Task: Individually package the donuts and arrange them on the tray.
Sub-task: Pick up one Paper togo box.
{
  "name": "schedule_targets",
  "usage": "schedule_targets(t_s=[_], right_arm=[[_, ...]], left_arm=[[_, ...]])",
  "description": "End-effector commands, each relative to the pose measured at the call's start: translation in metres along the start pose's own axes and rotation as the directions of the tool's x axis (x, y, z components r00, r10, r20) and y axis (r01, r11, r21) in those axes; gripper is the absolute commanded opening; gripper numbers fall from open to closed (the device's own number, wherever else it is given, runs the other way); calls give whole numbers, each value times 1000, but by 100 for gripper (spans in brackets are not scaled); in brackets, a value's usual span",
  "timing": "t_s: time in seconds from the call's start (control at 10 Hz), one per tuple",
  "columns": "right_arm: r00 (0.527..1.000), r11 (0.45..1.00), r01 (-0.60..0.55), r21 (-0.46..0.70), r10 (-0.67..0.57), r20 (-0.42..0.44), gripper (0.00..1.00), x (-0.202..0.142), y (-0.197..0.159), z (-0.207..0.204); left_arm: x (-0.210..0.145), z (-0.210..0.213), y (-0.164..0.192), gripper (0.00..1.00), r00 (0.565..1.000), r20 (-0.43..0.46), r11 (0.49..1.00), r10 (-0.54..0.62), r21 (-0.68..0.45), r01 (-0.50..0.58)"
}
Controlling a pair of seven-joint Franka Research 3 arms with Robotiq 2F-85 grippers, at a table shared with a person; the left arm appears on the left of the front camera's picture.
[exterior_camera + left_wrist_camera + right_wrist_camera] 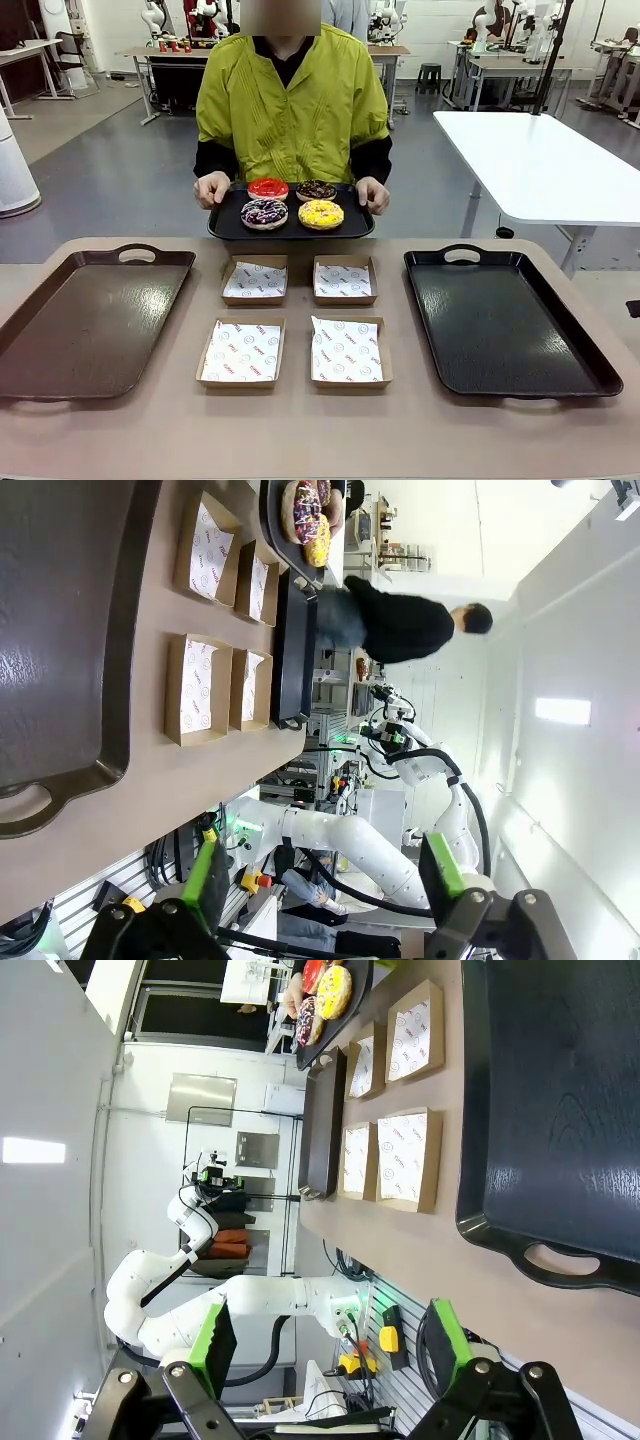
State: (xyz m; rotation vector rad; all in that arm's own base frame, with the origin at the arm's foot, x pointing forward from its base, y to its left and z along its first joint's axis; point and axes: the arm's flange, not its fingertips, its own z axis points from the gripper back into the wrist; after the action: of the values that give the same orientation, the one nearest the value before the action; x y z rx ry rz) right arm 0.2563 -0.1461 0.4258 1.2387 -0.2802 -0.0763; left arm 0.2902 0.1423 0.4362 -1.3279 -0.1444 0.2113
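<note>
A person across the table holds a small black tray (225, 228) in both hands at the far edge. On it lie the donuts: red (268, 187), chocolate-brown (316, 190), purple with pale sprinkles (264, 213) and yellow (321, 214). In the left wrist view the donuts (305, 510) sit at the top edge, and in the right wrist view the donuts (325, 995) do too. My left gripper (325, 880) is open and holds nothing, well back from the table. My right gripper (330, 1345) is likewise open and bare.
Several open cardboard boxes lined with printed paper sit mid-table, such as the near-left box (241, 352) and the far-right box (344, 280). A large brown tray (90, 320) lies at the left and a large black tray (505, 320) at the right.
</note>
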Motion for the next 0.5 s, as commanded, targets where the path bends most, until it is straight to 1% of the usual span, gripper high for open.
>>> schedule_targets(t_s=[0.0,0.4], right_arm=[[1000,1000,1,13,-1,4,100,1,-1,1],[1000,1000,1,13,-1,4,100,1,-1,1]], left_arm=[[0,0,0,100,1000,9,1000,6,-14,-6],[0,0,0,100,1000,9,1000,6,-14,-6]])
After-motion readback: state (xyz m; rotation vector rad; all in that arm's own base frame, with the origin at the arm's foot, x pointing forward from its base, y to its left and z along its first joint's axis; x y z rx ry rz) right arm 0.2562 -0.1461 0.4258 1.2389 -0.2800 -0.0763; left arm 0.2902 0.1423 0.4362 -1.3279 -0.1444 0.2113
